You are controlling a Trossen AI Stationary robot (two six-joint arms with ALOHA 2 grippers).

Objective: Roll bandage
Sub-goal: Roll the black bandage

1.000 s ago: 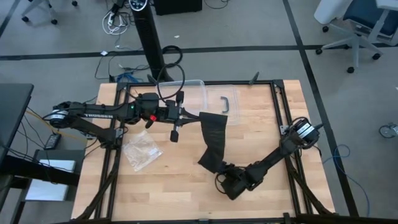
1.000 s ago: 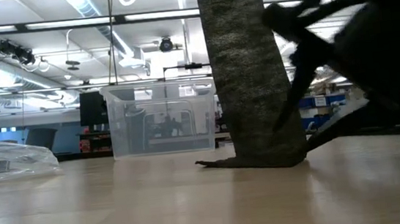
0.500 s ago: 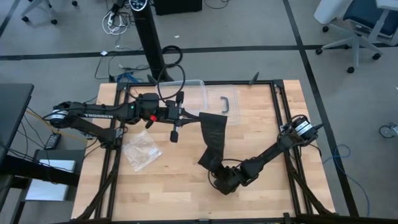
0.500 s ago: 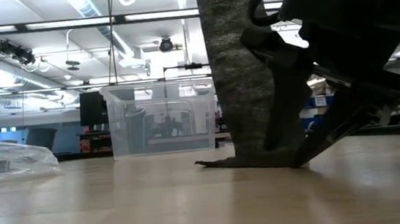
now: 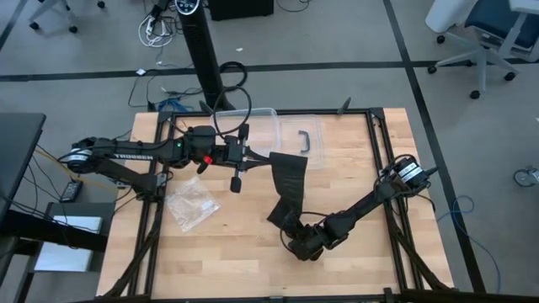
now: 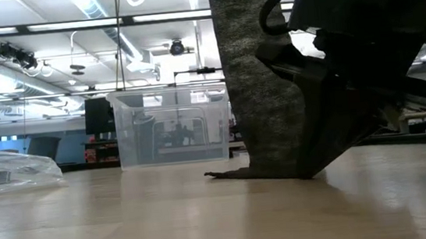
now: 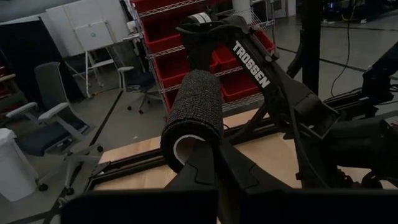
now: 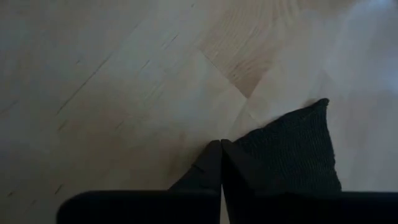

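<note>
The black bandage is partly wound into a roll (image 7: 194, 112) on a white core, and my left gripper (image 7: 213, 163) holds that roll up over the table's middle (image 5: 271, 158). From the roll a flat strip (image 5: 289, 187) hangs down, broad and upright in the low view (image 6: 260, 76). Its free end (image 6: 238, 173) lies on the wooden table (image 5: 354, 177). My right gripper (image 5: 293, 229) slants down at that end from the near right, with its fingers shut (image 8: 221, 154). My left gripper is shut on the near open end of the roll, at the rim beside the white core (image 7: 186, 148). It comes in level from the table's left. The roll is lifted clear, lying level, with the strip hanging below it. My right gripper is shut at the strip's free end, whose corner (image 8: 292, 146) spreads out from beside one finger (image 8: 239, 171). That finger covers the exact place of contact. The fingers slant down onto the table from the near right, and the end lies flat on the wood.
A clear plastic box with a black handle (image 5: 296, 136) stands at the far side, behind the strip in the low view (image 6: 171, 127). A crinkly clear bag (image 5: 192, 204) lies on the left half. A black frame rail (image 5: 383, 151) runs along the table's right side.
My right gripper has moved a little toward the table's near side, up to the strip's free end, rolling about its own axis. Its fingers, apart half a second ago, have shut there. The roll and the hanging strip have stayed where they were.
</note>
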